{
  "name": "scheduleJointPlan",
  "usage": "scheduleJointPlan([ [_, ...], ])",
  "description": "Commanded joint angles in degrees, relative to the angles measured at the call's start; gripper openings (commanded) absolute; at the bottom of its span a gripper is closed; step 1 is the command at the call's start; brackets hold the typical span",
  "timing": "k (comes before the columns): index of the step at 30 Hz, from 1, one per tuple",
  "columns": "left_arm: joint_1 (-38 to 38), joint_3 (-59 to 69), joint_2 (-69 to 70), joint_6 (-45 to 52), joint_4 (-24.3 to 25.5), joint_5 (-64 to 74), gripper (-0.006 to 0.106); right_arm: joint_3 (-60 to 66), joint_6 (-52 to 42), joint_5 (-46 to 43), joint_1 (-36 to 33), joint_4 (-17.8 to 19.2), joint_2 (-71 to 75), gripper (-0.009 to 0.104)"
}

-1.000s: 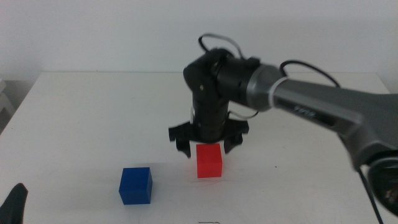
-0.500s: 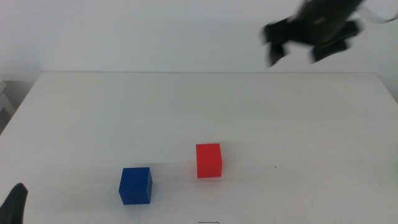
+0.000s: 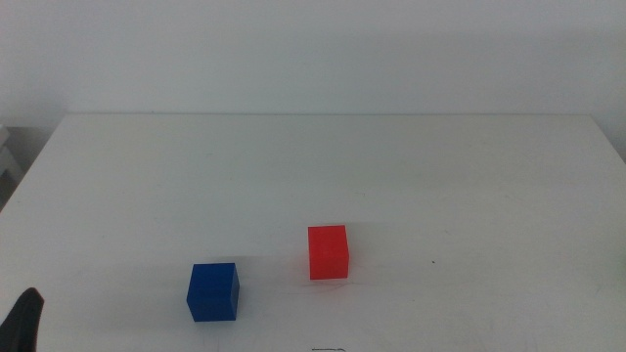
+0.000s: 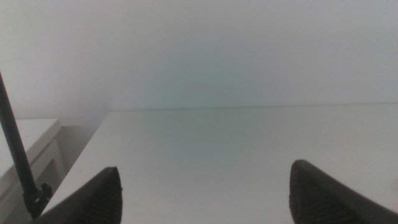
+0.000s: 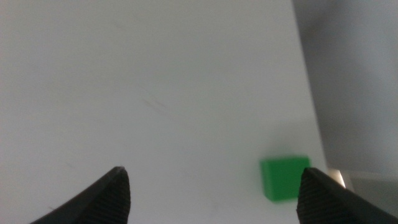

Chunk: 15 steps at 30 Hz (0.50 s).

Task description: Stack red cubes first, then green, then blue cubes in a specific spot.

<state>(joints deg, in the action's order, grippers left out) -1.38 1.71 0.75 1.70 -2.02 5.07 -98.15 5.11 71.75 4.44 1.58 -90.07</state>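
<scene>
The red cube (image 3: 329,252) sat near the counter's (image 3: 313,166) front edge, the blue cube (image 3: 213,290) just beside it toward the left. The green cube (image 5: 285,178) lay by a counter edge under the right gripper (image 5: 211,193), which was wide open and empty. The left gripper (image 4: 205,193) waited at the front left corner, likewise open and empty.

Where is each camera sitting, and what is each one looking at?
Middle view: above the near edge, looking forward and down at the white table, red cube and blue cube; only the left gripper's dark tip shows, bottom corner.
Left wrist view: low, looking across bare tabletop to the wall; the left gripper's open jaws show.
Right wrist view: high, looking down on the green cube near the table edge; the right gripper's open jaws show.
Shared: all three show the same table; no cube appears twice.
</scene>
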Motion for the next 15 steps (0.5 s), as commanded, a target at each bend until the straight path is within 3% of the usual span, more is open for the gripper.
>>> scheduleJointPlan([
  [1, -0.14, -0.17, 1.14, -0.06, -0.63, -5.07, 0.090, 2.60, -2.20, 2.27, 3.14, 0.60, 2.97, 0.086],
  [10, -0.14, -0.17, 1.14, -0.06, -0.63, -5.07, 0.090, 17.74, -8.56, -0.38, 13.49, -0.30, 2.65, 0.086],
  [15, -0.14, -0.17, 1.14, -0.06, -0.63, -5.07, 0.090, 21.95, -11.14, -7.91, 16.46, 0.76, 1.89, 0.086],
])
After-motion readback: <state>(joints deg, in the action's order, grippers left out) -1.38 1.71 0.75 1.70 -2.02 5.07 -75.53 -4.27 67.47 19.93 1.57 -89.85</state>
